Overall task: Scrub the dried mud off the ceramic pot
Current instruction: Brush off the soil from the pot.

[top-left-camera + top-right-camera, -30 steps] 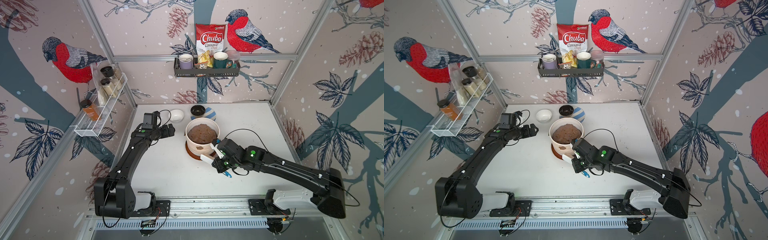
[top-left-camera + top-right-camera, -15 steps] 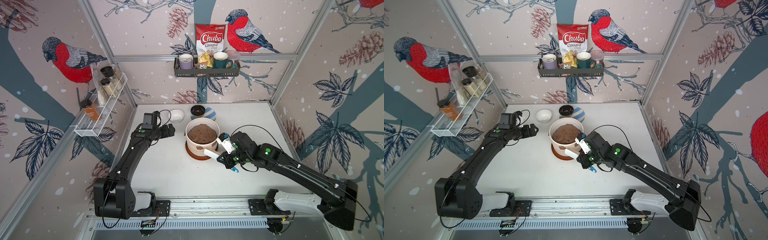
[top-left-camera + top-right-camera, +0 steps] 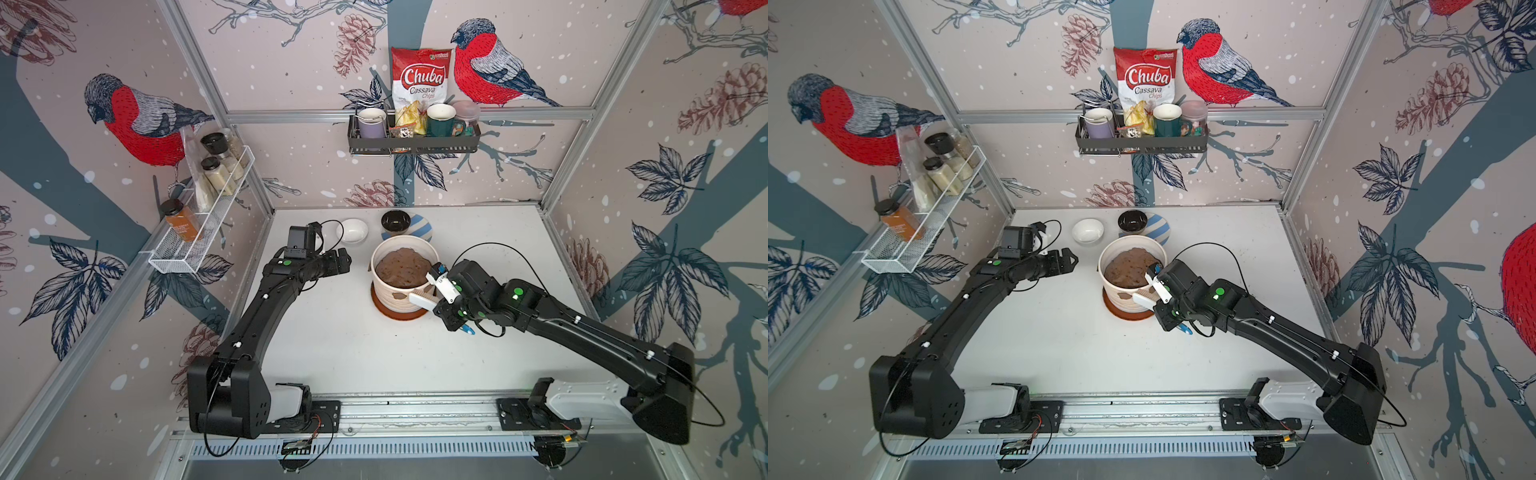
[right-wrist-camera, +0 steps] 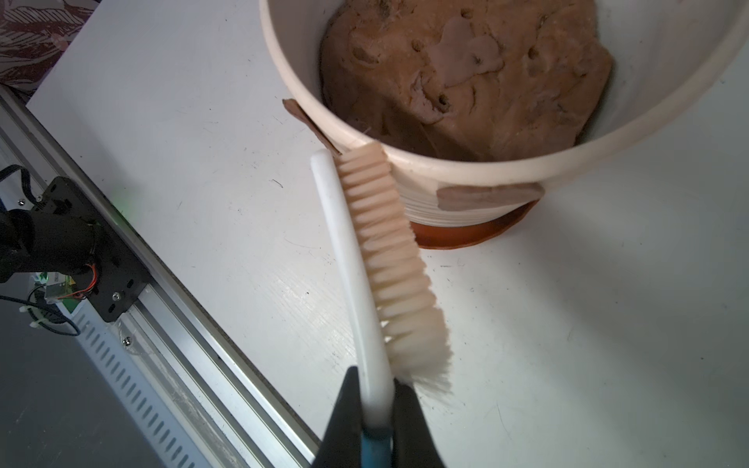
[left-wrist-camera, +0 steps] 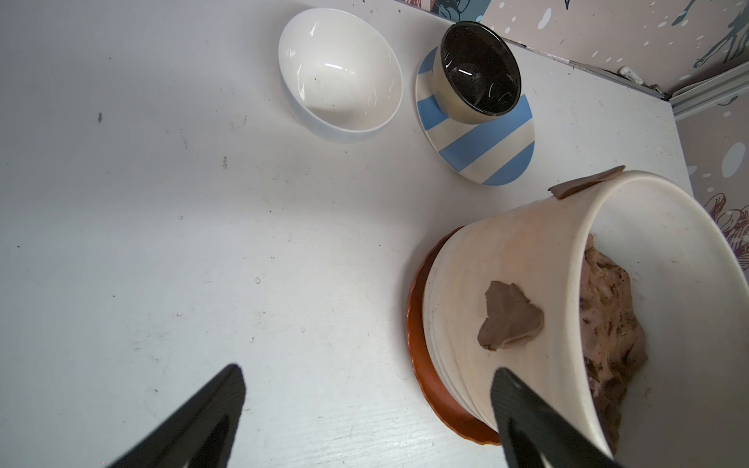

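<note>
The cream ceramic pot [image 3: 384,291] [image 3: 1113,293] stands on a brown saucer mid-table, filled with a brown mass. Flat patches of dried mud [image 3: 400,296] [image 5: 510,316] [image 4: 490,196] stick to its outer wall, and another flake [image 4: 312,125] juts from below the rim. My right gripper [image 4: 375,377] [image 3: 439,306] is shut on the handle of a white brush [image 4: 364,259] [image 3: 419,297]. The brush's tip bristles rest against the pot's near wall beside that flake. My left gripper [image 5: 369,370] [image 3: 347,264] hangs open just left of the pot, holding nothing.
Behind the pot sit a small white bowl [image 3: 352,230] and a black bowl [image 3: 395,220] on a blue-striped plate [image 3: 422,235]. Wire shelves hang on the left and back walls. A metal rail [image 3: 415,411] runs along the table's front edge.
My right gripper carried the brush rightward along the pot's near side, then back left and slightly higher. The left arm has stayed where it was.
</note>
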{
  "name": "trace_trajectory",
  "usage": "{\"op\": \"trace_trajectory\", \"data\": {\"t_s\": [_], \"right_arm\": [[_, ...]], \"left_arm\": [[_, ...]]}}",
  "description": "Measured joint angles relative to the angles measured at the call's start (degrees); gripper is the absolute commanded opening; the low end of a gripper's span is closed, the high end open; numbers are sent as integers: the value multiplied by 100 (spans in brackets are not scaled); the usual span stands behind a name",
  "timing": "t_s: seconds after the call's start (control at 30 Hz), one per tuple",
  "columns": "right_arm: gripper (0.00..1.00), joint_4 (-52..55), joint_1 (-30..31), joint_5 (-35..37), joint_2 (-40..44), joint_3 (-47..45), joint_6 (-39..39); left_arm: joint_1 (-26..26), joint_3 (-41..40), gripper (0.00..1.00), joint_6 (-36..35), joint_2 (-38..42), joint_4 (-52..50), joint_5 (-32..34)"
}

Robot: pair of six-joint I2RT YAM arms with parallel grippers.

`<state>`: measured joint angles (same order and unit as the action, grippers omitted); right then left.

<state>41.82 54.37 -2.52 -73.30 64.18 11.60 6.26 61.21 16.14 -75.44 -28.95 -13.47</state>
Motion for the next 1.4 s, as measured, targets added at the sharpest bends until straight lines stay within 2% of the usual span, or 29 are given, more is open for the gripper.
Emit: {"op": "trace_trajectory", "data": {"t_s": [0.4,0.83,1.07,1.2,1.4], "right_arm": [[0,-131,444,297,-699,343,-575],[0,133,741,476,-520,619,-708],[0,-380,715,9,-575,573,-208],[0,-732,339,-234,-579,302,249],[0,-1261,-153,-1067,-352,-291,584]], "left_arm": [[120,0,94,-4,9,-11,2],[175,11,94,-9,13,-90,7],[181,15,94,-33,13,-140,11],[201,24,94,-70,13,-149,22],[216,33,94,-107,13,-151,22]]}}
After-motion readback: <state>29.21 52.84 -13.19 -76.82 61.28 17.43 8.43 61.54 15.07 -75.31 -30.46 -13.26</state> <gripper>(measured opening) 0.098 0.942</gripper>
